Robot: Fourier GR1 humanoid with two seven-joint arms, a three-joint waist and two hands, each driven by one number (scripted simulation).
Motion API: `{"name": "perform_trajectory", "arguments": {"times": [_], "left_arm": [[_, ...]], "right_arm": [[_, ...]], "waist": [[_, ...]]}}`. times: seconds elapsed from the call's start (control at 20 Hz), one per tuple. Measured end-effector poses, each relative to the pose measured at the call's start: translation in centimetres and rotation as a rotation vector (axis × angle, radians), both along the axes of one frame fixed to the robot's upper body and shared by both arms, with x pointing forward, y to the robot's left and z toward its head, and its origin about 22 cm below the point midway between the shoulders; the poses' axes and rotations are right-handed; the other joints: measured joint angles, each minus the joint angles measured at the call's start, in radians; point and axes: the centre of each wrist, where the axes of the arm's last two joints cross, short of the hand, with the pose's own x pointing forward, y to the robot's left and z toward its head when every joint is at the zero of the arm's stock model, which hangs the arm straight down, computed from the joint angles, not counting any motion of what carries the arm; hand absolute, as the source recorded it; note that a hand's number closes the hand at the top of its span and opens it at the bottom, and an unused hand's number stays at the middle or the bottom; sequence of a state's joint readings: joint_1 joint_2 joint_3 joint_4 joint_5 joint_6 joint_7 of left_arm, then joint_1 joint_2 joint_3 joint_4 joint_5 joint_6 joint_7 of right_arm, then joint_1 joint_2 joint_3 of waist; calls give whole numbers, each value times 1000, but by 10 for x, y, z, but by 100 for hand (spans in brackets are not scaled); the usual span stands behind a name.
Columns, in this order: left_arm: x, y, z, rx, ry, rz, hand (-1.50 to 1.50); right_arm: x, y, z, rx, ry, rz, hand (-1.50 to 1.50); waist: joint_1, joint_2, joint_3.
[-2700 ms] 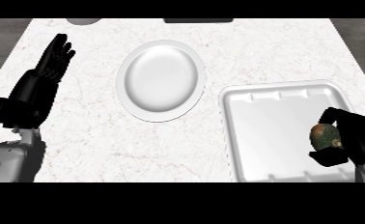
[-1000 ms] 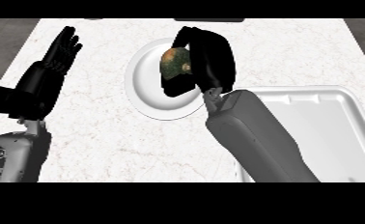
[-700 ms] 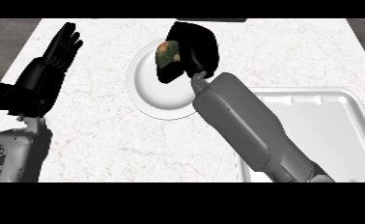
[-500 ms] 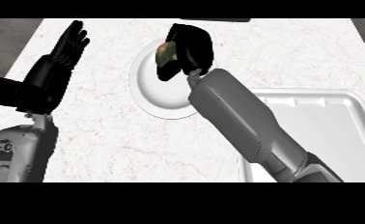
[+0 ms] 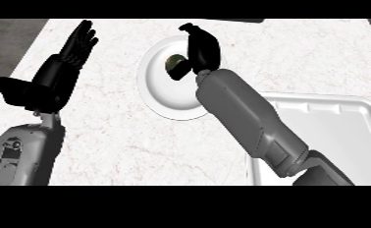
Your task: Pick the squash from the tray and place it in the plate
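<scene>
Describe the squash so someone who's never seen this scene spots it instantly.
Start at the white marbled counter and find the round white plate near its middle, left of the white tray. Over the plate's upper part, tucked against the curled right robot hand, is the squash: a small dark olive-brown lump, the only coloured thing among white dishes.

We see a white tabletop with faint grey and reddish veining across its surface. Beyond the tabletop's left edge, alongside its far corner, lies a dark grey band, plain and featureless. At the tabletop's far edge, a little right of its middle, a thin dark sliver shows. We cannot tell what it is.
</scene>
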State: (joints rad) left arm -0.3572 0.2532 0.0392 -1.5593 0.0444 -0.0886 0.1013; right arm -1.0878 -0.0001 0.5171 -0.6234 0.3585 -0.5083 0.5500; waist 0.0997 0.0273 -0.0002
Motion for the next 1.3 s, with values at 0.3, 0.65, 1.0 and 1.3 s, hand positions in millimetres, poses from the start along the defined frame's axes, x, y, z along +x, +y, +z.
{"name": "perform_trajectory", "arguments": {"times": [0.3, 0.65, 1.0, 1.3], "left_arm": [[3, -7, 8, 3, -5, -15, 0], [2, -7, 2, 6, 8, 6, 0], [-7, 11, 3, 1, 12, 62, 0], [-12, 26, -4, -4, 22, 94, 0]], "right_arm": [[3, -1, 2, 157, -86, -7, -150], [7, -4, 14, 387, -195, -54, -150], [10, -26, 6, 543, -239, -102, -150], [4, -69, -8, 602, -264, -99, -150]], "waist": [[12, 3, 1], [-9, -3, 1], [-60, -18, 1], [-93, -26, 0]]}}
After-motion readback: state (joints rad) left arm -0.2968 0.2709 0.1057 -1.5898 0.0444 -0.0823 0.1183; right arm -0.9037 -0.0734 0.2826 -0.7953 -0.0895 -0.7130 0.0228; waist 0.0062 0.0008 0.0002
